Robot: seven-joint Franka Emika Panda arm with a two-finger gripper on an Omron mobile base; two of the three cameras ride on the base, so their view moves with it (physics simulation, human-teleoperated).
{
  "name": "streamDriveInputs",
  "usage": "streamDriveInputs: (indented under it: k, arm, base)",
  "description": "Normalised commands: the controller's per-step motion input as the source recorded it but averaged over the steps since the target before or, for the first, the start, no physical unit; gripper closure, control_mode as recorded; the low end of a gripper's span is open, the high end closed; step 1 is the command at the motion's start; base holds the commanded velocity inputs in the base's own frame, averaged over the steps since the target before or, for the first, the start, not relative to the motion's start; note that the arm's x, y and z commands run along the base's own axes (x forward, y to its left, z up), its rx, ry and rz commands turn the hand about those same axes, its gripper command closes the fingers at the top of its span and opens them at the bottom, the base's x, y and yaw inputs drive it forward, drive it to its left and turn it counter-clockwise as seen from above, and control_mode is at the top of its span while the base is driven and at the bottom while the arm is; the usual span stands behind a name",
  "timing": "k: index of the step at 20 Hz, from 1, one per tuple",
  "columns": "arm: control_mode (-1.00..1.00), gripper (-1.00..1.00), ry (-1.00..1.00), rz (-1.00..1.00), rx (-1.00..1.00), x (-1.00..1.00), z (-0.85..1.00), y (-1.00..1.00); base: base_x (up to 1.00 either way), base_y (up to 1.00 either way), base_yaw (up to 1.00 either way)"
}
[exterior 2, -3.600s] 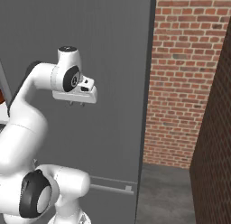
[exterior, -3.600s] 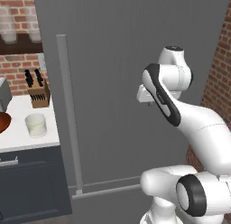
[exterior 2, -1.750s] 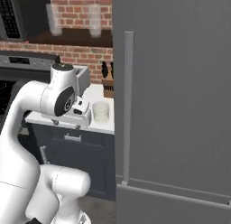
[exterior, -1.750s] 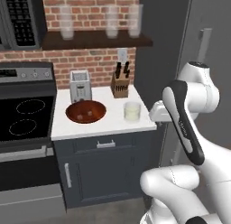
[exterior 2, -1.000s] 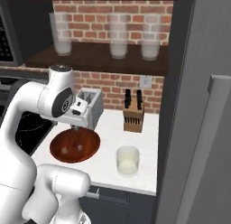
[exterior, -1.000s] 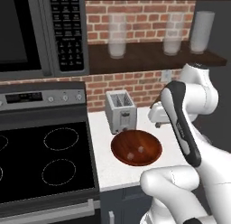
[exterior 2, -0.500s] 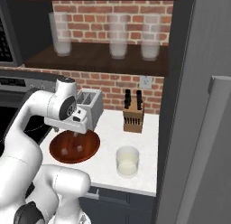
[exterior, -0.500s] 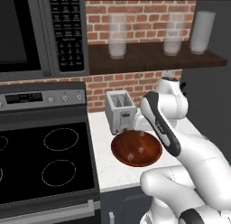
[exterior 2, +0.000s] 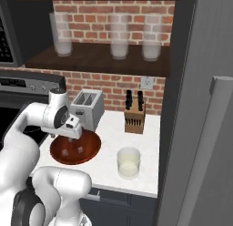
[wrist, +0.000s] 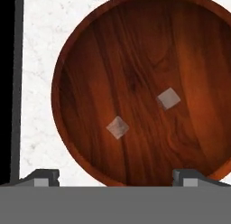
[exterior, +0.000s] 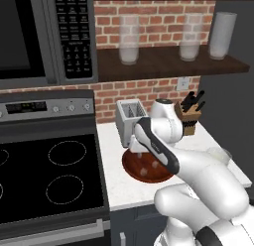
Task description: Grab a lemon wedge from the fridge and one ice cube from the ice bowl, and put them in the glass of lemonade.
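Ice bowl (wrist: 135, 47) below wide-open pincer (wrist: 115, 175)

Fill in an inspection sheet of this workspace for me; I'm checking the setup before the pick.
Surface: white counter beside a black stove.
Job's things: ice bowl holding two ice cubes, apart; glass of lemonade right of the bowl; fridge shut.
Clutter: toaster, knife block.
Grippers: gripper open above the bowl, empty.
Cables: nothing seen.
Surroundings: brick wall, microwave, shelf with tall glasses.
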Motion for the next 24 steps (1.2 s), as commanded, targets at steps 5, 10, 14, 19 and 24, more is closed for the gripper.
streamDriveInputs:
  k: [5,10,14,19,24]
  arm:
    - [-1.00,-1.00,0.06,0.00,-0.01,0.20,-0.14,-0.16]
    - [-1.00,-1.00,0.00,0.04,0.00,0.50,-0.15,-0.38]
    - [-1.00,-1.00,0.00,0.05,0.00,0.30,-0.01,-0.13]
    - [-1.00,-1.00,0.00,0.01,0.00,0.17,0.00,0.01]
    - [-1.00,-1.00,-0.04,0.01,0.00,-0.08,-0.15,0.02]
  base:
    - [0.00,0.00,0.00]
    - [0.00,0.00,0.00]
    - [0.00,0.00,0.00]
    - [0.00,0.00,0.00]
    - [0.00,0.00,0.00]
